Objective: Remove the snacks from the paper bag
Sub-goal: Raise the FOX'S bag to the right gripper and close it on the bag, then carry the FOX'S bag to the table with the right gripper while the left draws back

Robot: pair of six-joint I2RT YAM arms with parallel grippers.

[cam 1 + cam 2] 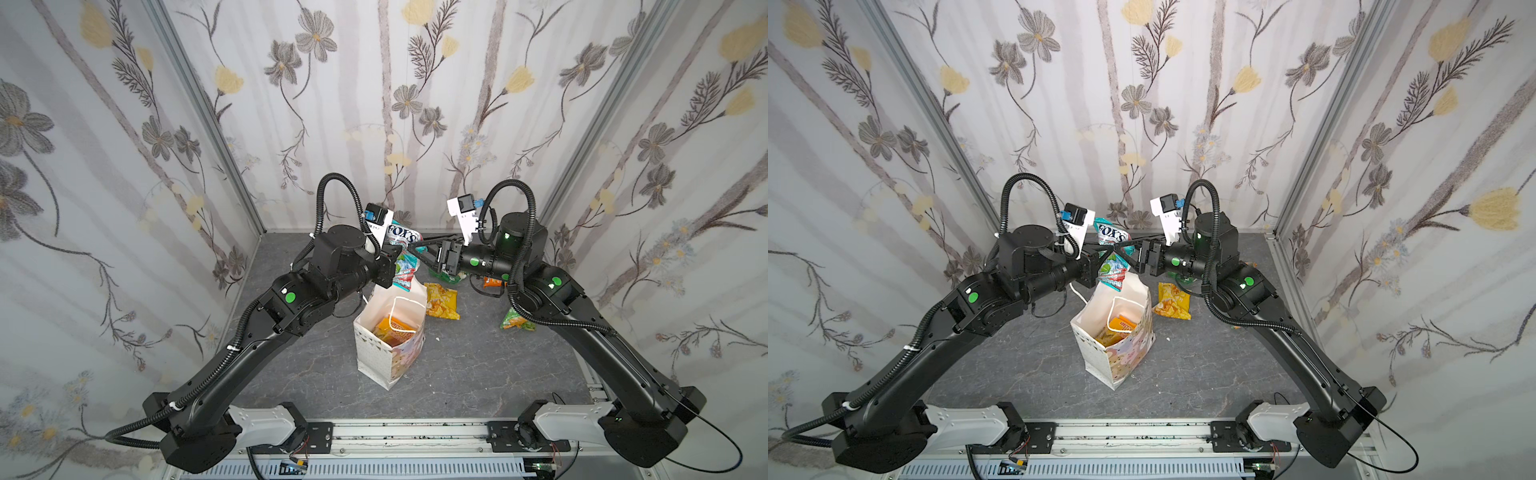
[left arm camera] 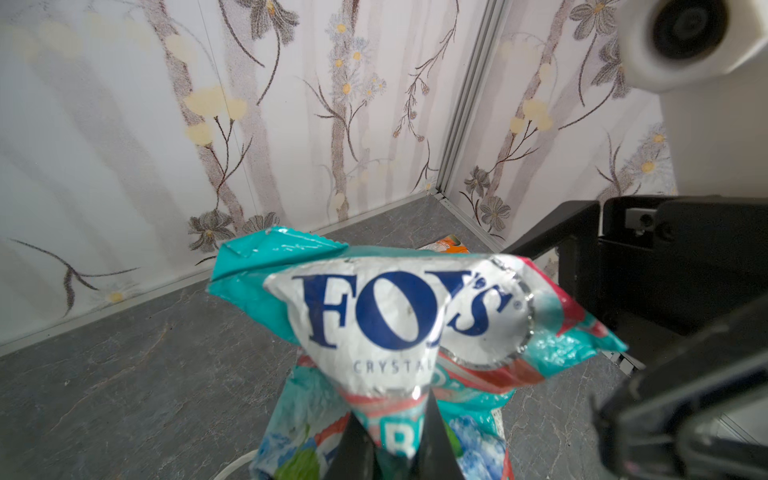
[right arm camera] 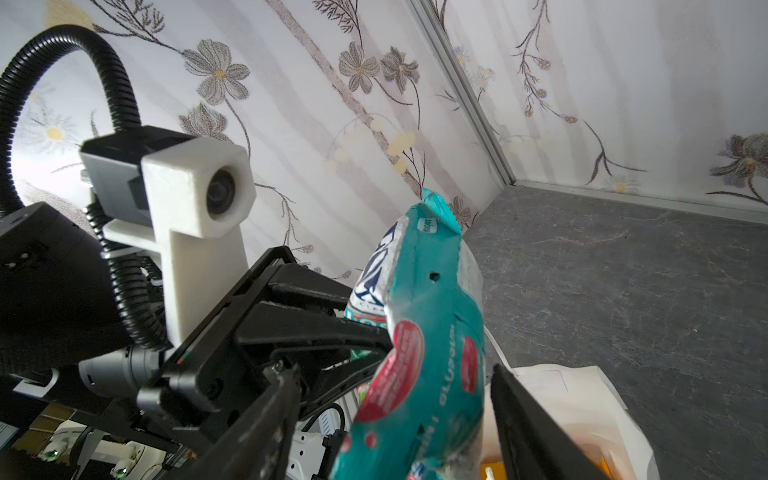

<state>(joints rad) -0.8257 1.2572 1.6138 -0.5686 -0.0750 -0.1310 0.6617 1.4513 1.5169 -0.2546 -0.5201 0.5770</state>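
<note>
Clerk: Where the FOX'S packet [image 1: 402,240] hangs over the bag [image 1: 370,353], what has it?

Checker: Entry one, left gripper [image 2: 392,413]: fingers pressed together on the packet just under the logo, pinching the film so it puckers. Packet clear of the table [image 1: 478,365], upright, its lower end above the bag's far rim in both top views.

Clerk: Entry two?

Checker: Right gripper [image 3: 395,370]: jaws spread, one finger on each side of the same packet. In the right wrist view a gap shows between one finger and the film; the other finger lies close to it, contact not clear. Not closed on it.

Clerk: The bag itself?

Checker: Upright on the table between the two arms, mouth open, one cord handle [image 1: 409,300] arched over the opening. Dotted side and animal-print face toward the top views. Contents, one item visible: orange-yellow packet [image 1: 392,330], lying inside. Anything beneath it, cannot tell.

Clerk: Items out on the table?

Checker: Four listed. Yellow packet [image 1: 442,299], flat, just beside the bag toward the right arm [image 1: 582,324]. Dark green packet, behind the yellow one, under the right gripper. Green-orange packet [image 1: 517,320], farther right, next to the right arm, well apart from the bag. Orange packet [image 1: 493,282], near the back wall [image 1: 374,124], partly hidden under the right arm; its edge also shows behind the FOX'S packet in the left wrist view.
</note>
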